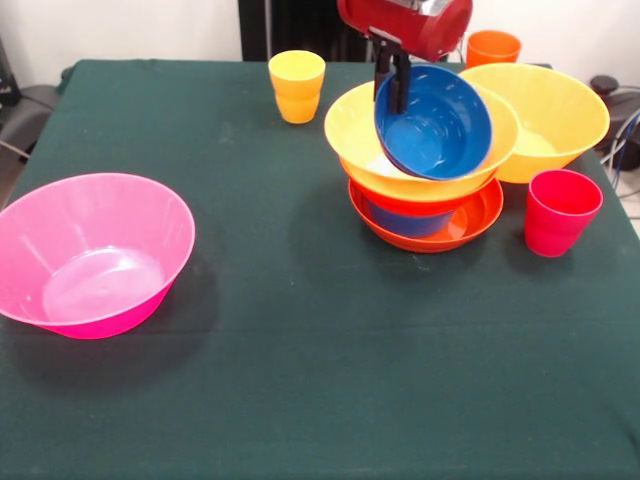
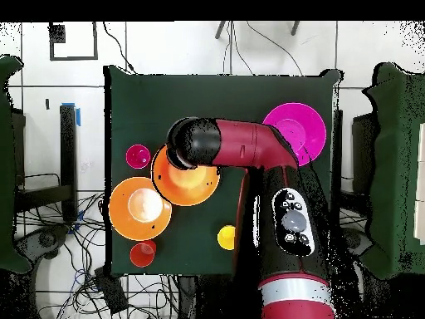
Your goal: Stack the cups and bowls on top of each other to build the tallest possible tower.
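My gripper (image 1: 392, 98) comes down from the top edge and is shut on the rim of a small blue bowl (image 1: 437, 125). The bowl is tilted, its opening towards the front camera, and its lower part sits inside the large orange-yellow bowl (image 1: 352, 128) on top of the tower. Below that bowl lie a red-orange bowl (image 1: 440, 206), a second blue bowl (image 1: 408, 221) and a shallow red-orange bowl (image 1: 478, 222) at the bottom. In the overhead view the arm's wrist (image 2: 192, 143) hides the gripper above the tower (image 2: 189, 184).
A second large orange-yellow bowl (image 1: 555, 112) (image 2: 139, 208) touches the tower's side. A red-pink cup (image 1: 560, 211) (image 2: 138, 155) stands near it. A yellow cup (image 1: 297, 85) (image 2: 226, 238) and an orange cup (image 1: 492, 47) (image 2: 143, 252) stand near the robot. The pink bowl (image 1: 95, 252) (image 2: 295, 129) sits apart.
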